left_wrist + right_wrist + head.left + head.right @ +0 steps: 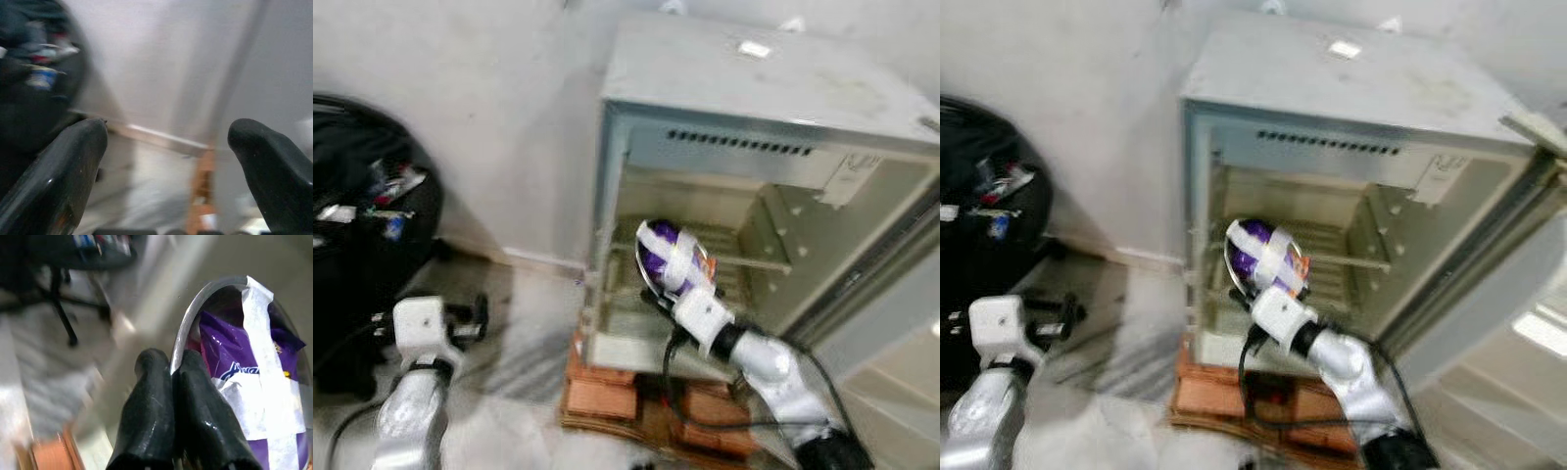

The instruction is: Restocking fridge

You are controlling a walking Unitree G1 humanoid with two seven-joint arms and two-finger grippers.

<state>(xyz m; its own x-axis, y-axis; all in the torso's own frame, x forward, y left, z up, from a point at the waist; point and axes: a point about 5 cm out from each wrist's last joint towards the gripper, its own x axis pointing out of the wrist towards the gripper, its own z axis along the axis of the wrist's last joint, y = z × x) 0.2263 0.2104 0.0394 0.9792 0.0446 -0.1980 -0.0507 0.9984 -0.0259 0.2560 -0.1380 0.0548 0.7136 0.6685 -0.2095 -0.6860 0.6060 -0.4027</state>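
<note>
A small white fridge (754,88) stands open on the floor, its wire shelf (744,257) bare. My right gripper (658,294) is shut on the rim of a shiny metal bowl (668,257) holding a purple snack packet, strapped with white tape. The bowl hangs just inside the fridge opening, in front of the shelf. In the right wrist view the two black fingers (164,411) pinch the bowl's rim (190,318), with the purple packet (230,357) behind it. My left gripper (475,318) is low at the left, away from the fridge, and its fingers (58,181) stand wide apart with nothing between them.
The fridge rests on orange bricks (607,392). Its door (891,264) hangs open at the right. A black bag or bin (362,225) with packets in it sits at the left against the wall. Pale floor lies between it and the fridge.
</note>
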